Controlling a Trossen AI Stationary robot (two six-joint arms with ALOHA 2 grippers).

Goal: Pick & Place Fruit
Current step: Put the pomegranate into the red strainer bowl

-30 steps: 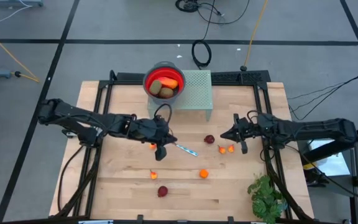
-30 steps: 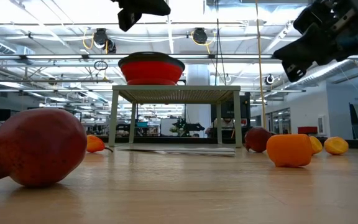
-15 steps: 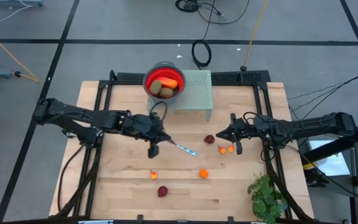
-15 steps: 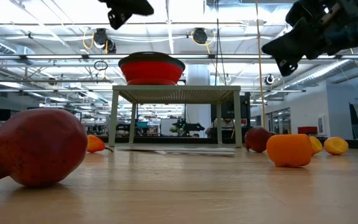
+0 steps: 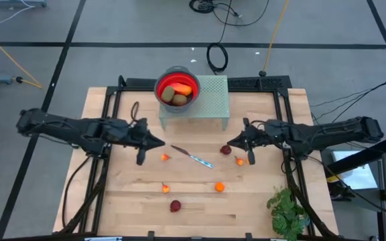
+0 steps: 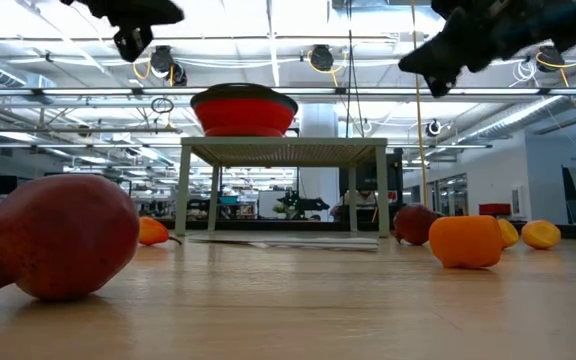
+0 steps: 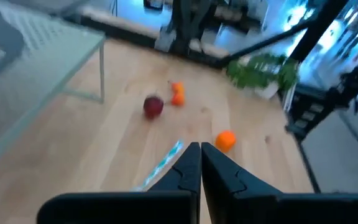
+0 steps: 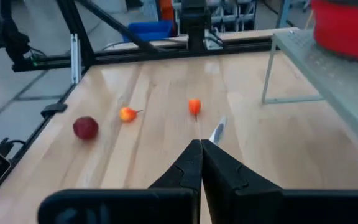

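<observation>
We are holding both tools pressed together and empty, above the pale wooden table. The left tool is hanging at the left centre of the high view, just left of the thin silver knife, and the right tool is hanging right of centre, just above the dark red round fruit.

The red bowl is sitting on the pale green perforated stand at the upper centre of the high view. It is already holding 2 olive-brown oval pieces and 1 longer red-orange piece, so we are judging it to be the place where the fruit belongs, raised so the pieces stay gathered.

The rest of the fruit is lying loose on the table: a tiny orange piece near the knife, 2 more just right of the dark red round one, another tiny one and a rounder orange one lower down, and a second dark red round piece near the bottom centre. In the low view that piece is filling the left foreground.

A green leafy plant is lying at the lower right corner, apart from the work.

We are judging the right tool best placed for the next pick, since it is closest to a piece; it would need to spread first.
</observation>
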